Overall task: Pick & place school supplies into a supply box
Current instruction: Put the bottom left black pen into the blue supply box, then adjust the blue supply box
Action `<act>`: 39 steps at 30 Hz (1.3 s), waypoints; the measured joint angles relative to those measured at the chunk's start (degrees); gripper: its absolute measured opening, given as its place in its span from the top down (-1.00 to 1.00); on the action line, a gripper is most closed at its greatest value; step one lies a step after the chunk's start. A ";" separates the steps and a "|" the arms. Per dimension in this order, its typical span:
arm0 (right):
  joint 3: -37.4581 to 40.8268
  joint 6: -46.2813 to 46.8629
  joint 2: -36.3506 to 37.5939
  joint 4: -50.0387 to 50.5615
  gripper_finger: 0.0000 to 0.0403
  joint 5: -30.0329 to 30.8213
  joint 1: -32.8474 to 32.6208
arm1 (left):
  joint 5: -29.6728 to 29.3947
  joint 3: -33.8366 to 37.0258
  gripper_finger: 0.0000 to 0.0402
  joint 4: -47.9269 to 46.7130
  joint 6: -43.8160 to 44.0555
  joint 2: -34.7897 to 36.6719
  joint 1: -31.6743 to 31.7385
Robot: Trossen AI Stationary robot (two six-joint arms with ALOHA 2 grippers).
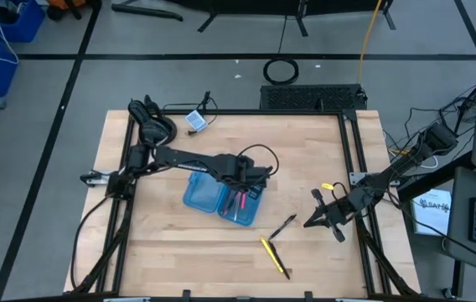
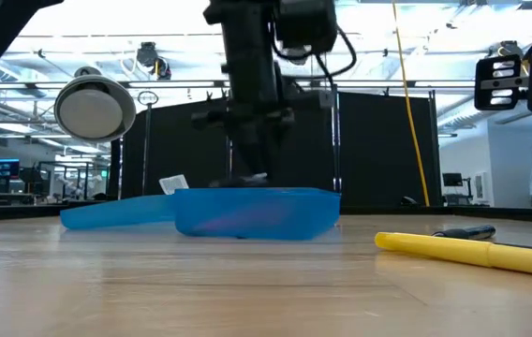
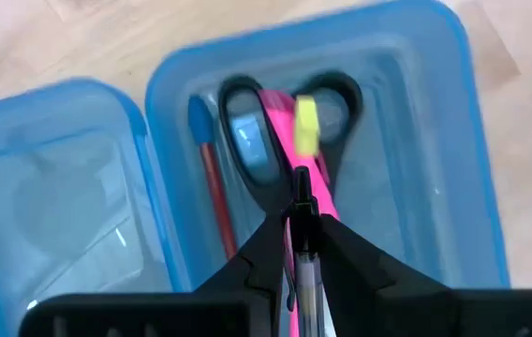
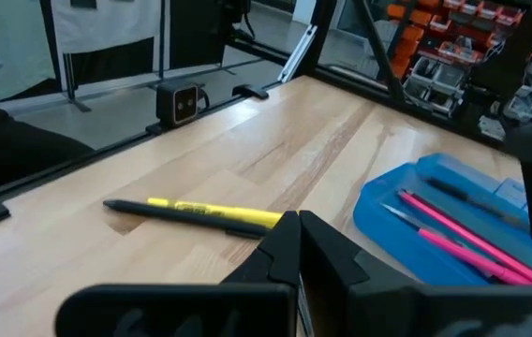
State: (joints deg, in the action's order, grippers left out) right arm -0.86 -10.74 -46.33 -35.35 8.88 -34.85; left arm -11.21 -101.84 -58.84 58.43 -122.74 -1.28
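Note:
The translucent blue supply box [image 1: 221, 197] lies open mid-table. One half [image 3: 435, 140] holds black-handled scissors [image 3: 247, 131], a pink pen [image 3: 280, 117] and a blue-capped pen [image 3: 205, 140]. The other half [image 3: 51, 187] is bare. My left gripper [image 1: 250, 180] hangs over the filled half, pointing steeply down, shut on a thin clear-barrelled pen [image 3: 305, 281]. A black pen [image 1: 281, 226] and a yellow pen [image 1: 275, 256] lie flat on the table toward the near right. My right gripper [image 1: 326, 218] waits shut at the right, above the table. My left gripper pinches the thin pen between its two fingers at the pen's dark section [image 3: 302, 211]. The fingers come from above, slanting down into the box, and the pen runs along them, not across. Whether the pen's lower end touches the box's contents, I cannot tell.
Black cables [image 1: 150, 117] and a small blue-and-white card [image 1: 194, 120] lie at the table's far left. A black frame rail [image 1: 355, 159] runs along the right side. Bare wood spreads across the near side of the table.

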 joint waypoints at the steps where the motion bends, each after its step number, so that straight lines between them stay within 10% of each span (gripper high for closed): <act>1: -0.01 0.00 0.00 -0.38 1.00 0.00 0.00 | 0.03 0.75 0.71 0.80 -0.01 0.00 0.30; 22: 0.00 -0.46 0.00 -0.90 1.00 0.00 0.00 | 0.71 5.33 0.70 3.77 -1.54 -0.04 1.64; 39: -0.01 -0.42 0.00 -0.88 1.00 -0.02 0.00 | 3.08 1.90 0.20 -0.21 -6.05 0.85 1.49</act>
State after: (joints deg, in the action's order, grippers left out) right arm -0.87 -11.16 -46.33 -36.23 8.86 -34.85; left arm -8.13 -99.94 -59.05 52.37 -121.89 0.22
